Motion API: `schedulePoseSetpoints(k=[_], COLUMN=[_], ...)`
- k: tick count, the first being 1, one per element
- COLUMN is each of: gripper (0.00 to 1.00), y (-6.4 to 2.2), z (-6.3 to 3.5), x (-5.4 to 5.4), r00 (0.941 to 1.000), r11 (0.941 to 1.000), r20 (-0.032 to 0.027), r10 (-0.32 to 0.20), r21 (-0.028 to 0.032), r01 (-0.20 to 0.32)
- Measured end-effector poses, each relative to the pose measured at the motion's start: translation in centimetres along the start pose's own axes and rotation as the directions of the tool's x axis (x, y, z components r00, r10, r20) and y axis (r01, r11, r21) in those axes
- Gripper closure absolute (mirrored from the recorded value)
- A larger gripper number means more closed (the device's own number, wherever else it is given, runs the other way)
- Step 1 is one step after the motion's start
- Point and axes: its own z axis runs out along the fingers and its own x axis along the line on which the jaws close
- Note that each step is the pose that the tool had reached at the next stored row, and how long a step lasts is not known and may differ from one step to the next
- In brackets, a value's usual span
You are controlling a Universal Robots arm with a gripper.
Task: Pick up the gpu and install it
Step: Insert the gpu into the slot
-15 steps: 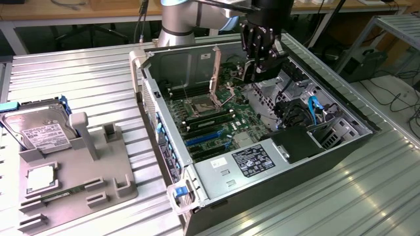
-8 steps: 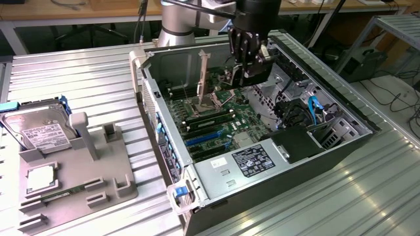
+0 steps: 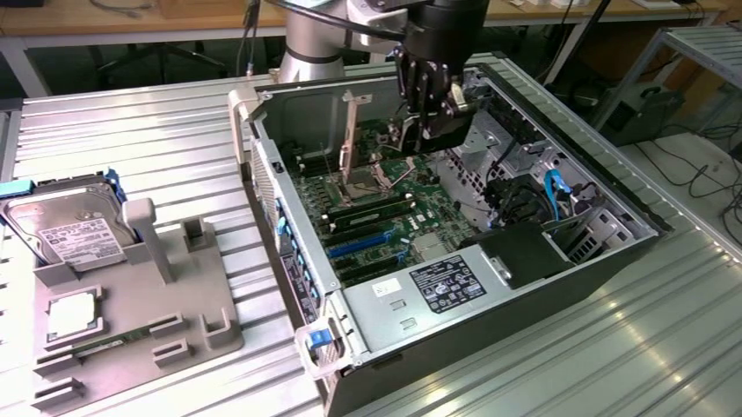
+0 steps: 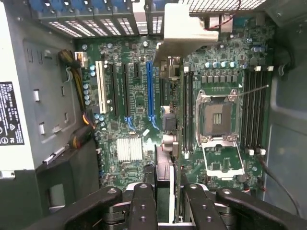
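green motherboard [image 4: 139, 103] w/ blue [image 4: 150, 88] + white [image 4: 100, 86] slots, silver CPU socket [image 4: 218, 117]; gpu [image 3: 414, 132] green, silver bracket; black gripper [image 4: 163, 211]; grey case [image 3: 603, 187], blue cables [image 3: 554, 193]; silver hard drive [image 3: 64, 224], white label; grey tray [image 3: 174, 304]

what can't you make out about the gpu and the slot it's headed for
- gpu, wrist view: seen edge-on between the gripper fingers, so its faces and fan are hidden.
- Slot under the card, wrist view: the card's own edge covers it, so contact cannot be told.
- Card's lower edge, exterior view: the gripper hides most of it.
- Power supply label, exterior view: text too small to read.
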Motion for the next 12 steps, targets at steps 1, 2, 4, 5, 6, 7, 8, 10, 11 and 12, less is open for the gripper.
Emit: schedulePoseSetpoints(k=[1, 2, 4, 5, 6, 7, 8, 10, 11, 12], gripper=[0.72, 0.72, 0.72, 0.72, 0.72, 0.72, 0.72, 0.72, 0.72, 0.72], y=[0.35, 0.86, 1.34, 1.44, 1.52, 1.58, 1.63, 1.74, 1.77, 1.83], z=[0.13, 0.26, 0.46, 0.61, 0.83, 1.02, 1.2, 1.63, 1.78, 2.0], x=[0.0, 0.0, 0.0, 0.0, 0.0, 0.0, 0.1, 0.2, 0.2, 0.3], r00=[1.0, 1.0, 1.0, 1.0, 1.0, 1.0, 1.0, 0.9998, 0.9996, 0.9992], r11=[1.0, 1.0, 0.9998, 0.9998, 0.9998, 0.9998, 0.9998, 0.9996, 0.9994, 0.999], r20=[-0.0001, -0.0003, -0.0006, -0.0007, -0.0008, -0.0008, -0.0004, 0.0034, 0.0051, 0.0074], r10=[0.0, 0.0, 0.0, 0.0, -0.001, -0.001, -0.003, -0.02, -0.029, -0.039], r21=[-0.0034, -0.0096, -0.0192, -0.0206, -0.0213, -0.0213, -0.0213, -0.021, -0.0208, -0.0206], r01=[0.0, 0.0, 0.0, 0.0, 0.0, 0.001, 0.003, 0.02, 0.029, 0.04])
